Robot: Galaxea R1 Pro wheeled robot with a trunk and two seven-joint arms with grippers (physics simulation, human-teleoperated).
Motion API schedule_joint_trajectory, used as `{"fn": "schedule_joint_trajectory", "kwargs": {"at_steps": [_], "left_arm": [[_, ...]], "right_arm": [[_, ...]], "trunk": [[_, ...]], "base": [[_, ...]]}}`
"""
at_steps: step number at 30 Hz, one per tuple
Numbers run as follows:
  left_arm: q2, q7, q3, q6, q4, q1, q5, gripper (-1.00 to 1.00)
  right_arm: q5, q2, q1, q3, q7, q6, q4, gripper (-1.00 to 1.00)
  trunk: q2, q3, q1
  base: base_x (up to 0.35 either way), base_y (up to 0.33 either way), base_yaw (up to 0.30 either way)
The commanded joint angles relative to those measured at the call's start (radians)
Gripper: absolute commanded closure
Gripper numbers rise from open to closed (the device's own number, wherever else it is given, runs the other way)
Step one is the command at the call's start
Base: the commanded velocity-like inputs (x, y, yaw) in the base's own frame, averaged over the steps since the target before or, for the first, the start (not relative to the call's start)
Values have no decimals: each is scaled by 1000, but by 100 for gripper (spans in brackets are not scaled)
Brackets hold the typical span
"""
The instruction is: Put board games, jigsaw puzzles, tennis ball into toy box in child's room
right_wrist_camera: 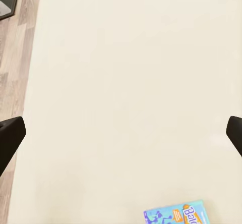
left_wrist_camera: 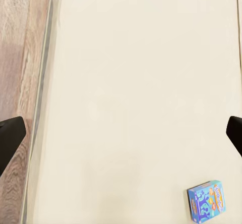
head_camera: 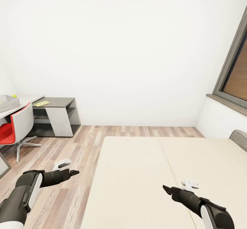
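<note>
Light blue cardboard by the look of it: board game (left_wrist_camera: 206,201) flat on the beige bed (head_camera: 144,174), seen again under the right wrist camera. Probably light, stiff and thin, so likely awkward to pinch from above; better taken across its short edges. Left gripper (left_wrist_camera: 121,135) spread wide, holding nothing; right gripper (right_wrist_camera: 121,135) likewise wide apart and empty. Far left, toy box (head_camera: 7,102) on the table (head_camera: 20,106), yellow jigsaw puzzle (head_camera: 42,103) alongside.
</note>
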Motion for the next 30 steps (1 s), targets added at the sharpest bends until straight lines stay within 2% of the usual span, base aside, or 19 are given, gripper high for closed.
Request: {"fn": "schedule_joint_trajectory", "kwargs": {"at_steps": [1,21,25,27,30], "left_arm": [[0,-3,2,7,0,-1,1,-100],[0,-5,3,10,-1,-1,1,-100],[0,-5,1,12,-3,-1,2,-100],[0,-6,0,13,-4,-1,2,-100],[0,-6,-1,14,-5,-1,2,-100]], "right_arm": [[-6,1,-1,-3,0,8,-1,-100],[-5,3,-11,-3,-8,24,-1,-100],[-8,5,-41,-2,-56,65,4,-100],[-11,7,-74,-2,-107,110,26,-100],[-14,10,-154,-1,-188,172,70,-100]], "trunk": [[-2,-3,1],[-2,-33,1],[-2,-38,1],[-2,-39,1],[-2,-40,1]], "base": [[0,0,0],[0,0,0],[0,0,0],[0,0,0],[0,0,0]]}}
